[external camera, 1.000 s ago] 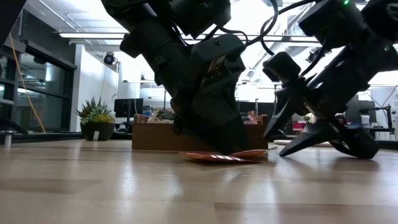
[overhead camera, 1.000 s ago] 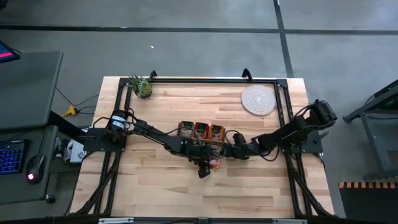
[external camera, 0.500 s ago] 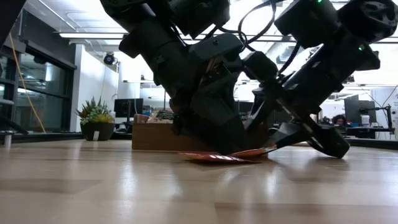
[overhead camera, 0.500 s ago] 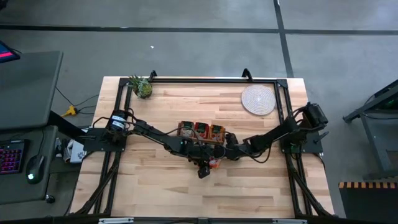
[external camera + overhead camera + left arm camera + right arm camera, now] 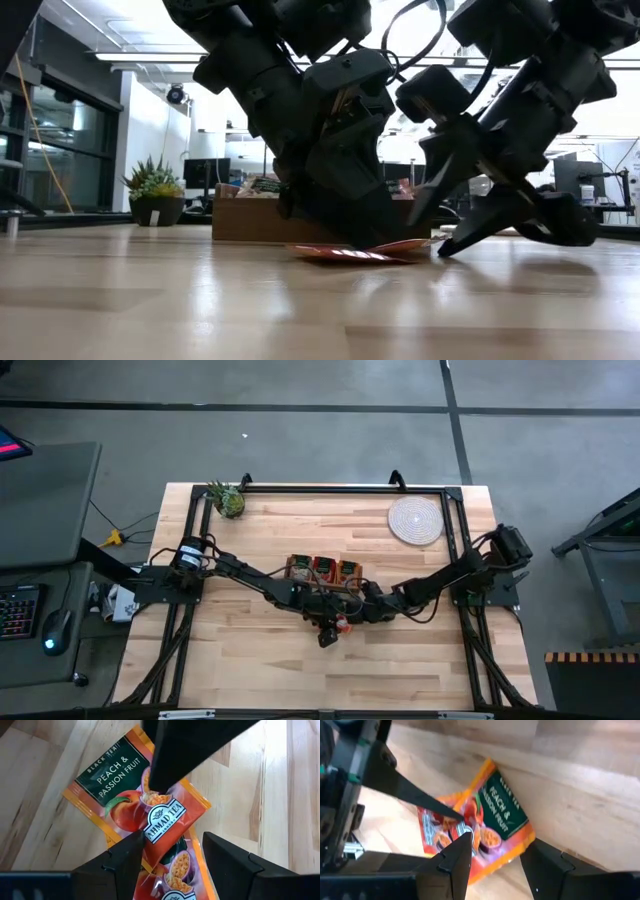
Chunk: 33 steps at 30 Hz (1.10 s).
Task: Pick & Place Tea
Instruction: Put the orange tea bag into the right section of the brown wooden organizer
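Both arms meet at the middle of the high view, just below the wooden box [image 5: 324,570], over a few tea sachets [image 5: 360,252] lying flat on the table [image 5: 250,660]. The left gripper [image 5: 328,628] and right gripper [image 5: 440,225] both stand spread, holding nothing. This looks like the pick step: next, one pair of fingers must close on a single sachet's edge without dragging the others.
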Tool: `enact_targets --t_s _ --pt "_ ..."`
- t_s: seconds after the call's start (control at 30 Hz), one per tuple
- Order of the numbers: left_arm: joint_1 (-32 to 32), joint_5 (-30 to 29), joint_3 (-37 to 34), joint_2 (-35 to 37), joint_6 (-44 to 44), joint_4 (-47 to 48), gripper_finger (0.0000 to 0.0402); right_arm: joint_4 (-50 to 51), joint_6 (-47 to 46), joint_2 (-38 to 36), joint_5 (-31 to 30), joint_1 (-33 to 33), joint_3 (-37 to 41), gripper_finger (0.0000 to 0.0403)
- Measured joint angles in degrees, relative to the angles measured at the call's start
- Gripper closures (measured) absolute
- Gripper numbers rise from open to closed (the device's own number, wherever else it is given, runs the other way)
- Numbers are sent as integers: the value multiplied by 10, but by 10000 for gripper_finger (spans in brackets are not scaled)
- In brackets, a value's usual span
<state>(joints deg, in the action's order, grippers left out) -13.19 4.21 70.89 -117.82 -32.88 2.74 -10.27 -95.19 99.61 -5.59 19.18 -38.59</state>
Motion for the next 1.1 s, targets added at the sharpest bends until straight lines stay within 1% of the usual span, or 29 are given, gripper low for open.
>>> enact_targets --t_s 0.13,0.27,0.4,0.67,0.83,0.9,1.1 --pt "0 0 0 0 0 0 193 4 0 0 11 0 0 242" --pt "0 0 0 0 0 0 193 8 0 0 -3 0 1 250" --pt "0 0 0 0 0 0 193 16 0 0 -28 -3 1 276" --pt "0 0 0 0 -4 0 193 16 10 0 -56 -7 2 336" --pt "0 0 0 0 -4 -1 193 12 31 2 -71 -8 2 390" --pt "0 2 0 0 -4 -1 193 9 43 2 -74 -8 2 397" --pt "2 28 0 0 -4 -1 193 5 62 0 -81 -2 2 401"
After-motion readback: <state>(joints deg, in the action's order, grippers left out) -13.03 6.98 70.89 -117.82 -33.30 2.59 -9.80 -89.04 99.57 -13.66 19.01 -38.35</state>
